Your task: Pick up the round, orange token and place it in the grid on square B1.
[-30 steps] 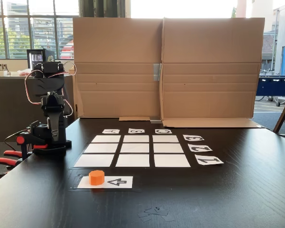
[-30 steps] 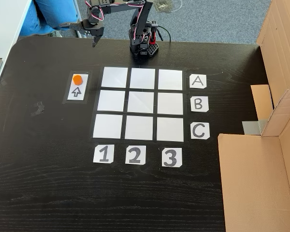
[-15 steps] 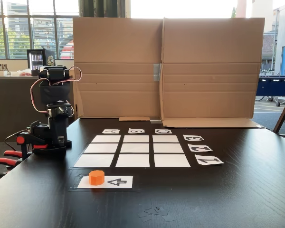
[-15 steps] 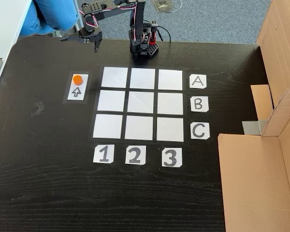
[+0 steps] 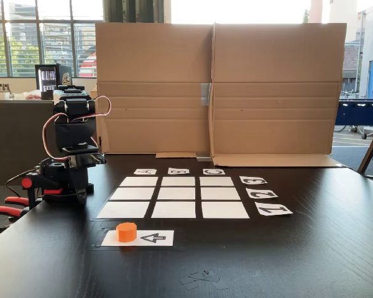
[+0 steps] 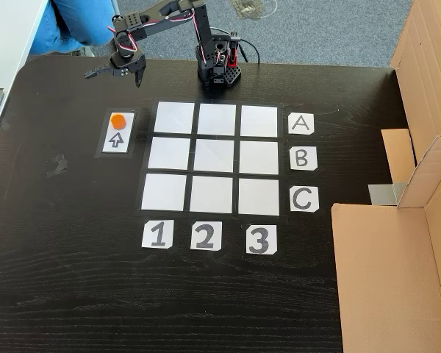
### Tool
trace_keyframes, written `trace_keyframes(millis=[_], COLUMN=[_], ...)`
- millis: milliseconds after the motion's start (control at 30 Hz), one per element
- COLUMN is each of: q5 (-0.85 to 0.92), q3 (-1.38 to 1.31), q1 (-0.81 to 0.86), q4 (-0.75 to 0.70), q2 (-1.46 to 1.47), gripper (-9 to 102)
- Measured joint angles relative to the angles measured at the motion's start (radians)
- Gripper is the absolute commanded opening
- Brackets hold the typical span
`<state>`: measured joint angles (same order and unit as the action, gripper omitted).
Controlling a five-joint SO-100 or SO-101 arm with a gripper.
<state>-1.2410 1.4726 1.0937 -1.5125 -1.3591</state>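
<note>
1. Two changes from half a second back: my jaws have swung further out from my base and lower toward the dark wooden table (image 6: 73,294), and in the low fixed view my wrist now sits lower, in front of my base instead of towering over it.
2. Nothing else has shifted: the small bright orange plastic token (image 6: 117,120) (image 5: 127,231) lies where it did, on the white card with a black arrow (image 6: 118,132), at the end nearest the arrowhead.
3. In the high fixed view my black arm (image 6: 165,15) reaches from its base at the table's far edge toward the left of the picture, elbow raised, wrist bent down.
4. My jaws (image 6: 115,74) stand wide apart, one finger splayed left, the other pointing down, holding nothing.
5. They hang above bare table, near the arrow card's far end but apart from the token.
6. The three-by-three grid of white paper rectangles (image 6: 217,157) lies just beside the card; every square is bare.
7. Square B1 (image 6: 168,153), the plain white rectangle in the row labelled B and the column labelled 1 in the high view, is bare too, well apart from my jaws.
8. Folded brown cardboard panels (image 5: 217,93) stand behind the grid in the low view.
</note>
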Motion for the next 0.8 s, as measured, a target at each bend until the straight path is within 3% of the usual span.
trace_keyframes(millis=[800], q5=[0.218], q3=[-0.236], q1=[-0.12], q4=[0.017], q2=[0.29], gripper=[96])
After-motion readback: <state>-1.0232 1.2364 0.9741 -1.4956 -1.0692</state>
